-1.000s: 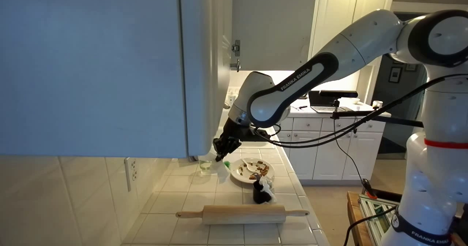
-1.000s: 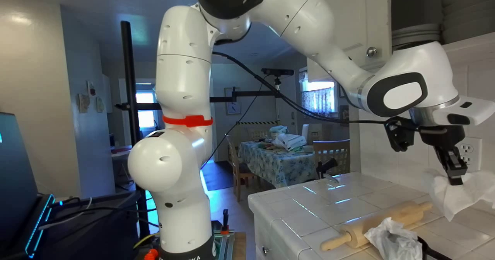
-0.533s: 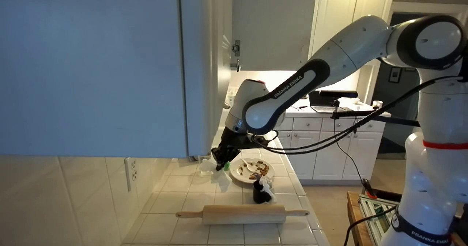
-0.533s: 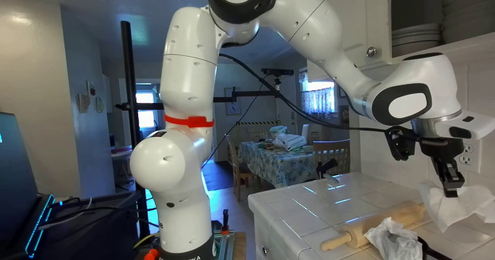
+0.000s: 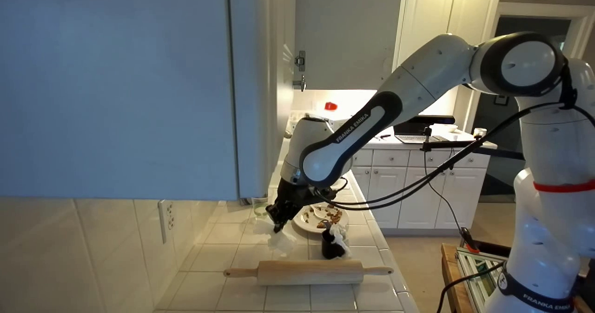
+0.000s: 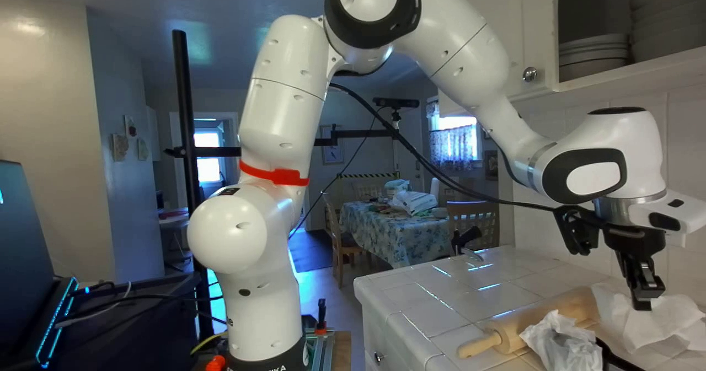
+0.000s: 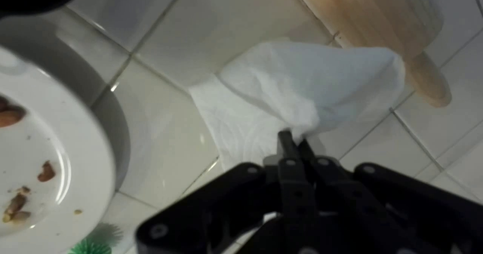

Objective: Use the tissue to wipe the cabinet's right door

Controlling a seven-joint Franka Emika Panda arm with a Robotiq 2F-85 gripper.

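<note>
Wrist view: the gripper (image 7: 293, 135) stands narrow, pinching the tissue (image 7: 290, 90)
Tissue: held low over the tiled counter (image 7: 162, 152), near the plate (image 7: 92, 171) and rolling pin (image 7: 369, 16) — whether it touches down cannot be told
Cabinet's right door (image 5: 346, 29): well above, the tissue apart from it
Step at the counter: likely the tissue's set-down; wipe done or not is unclear
Next for the gripper: settle, let go — or, if wiping remains, rise to the door
</note>
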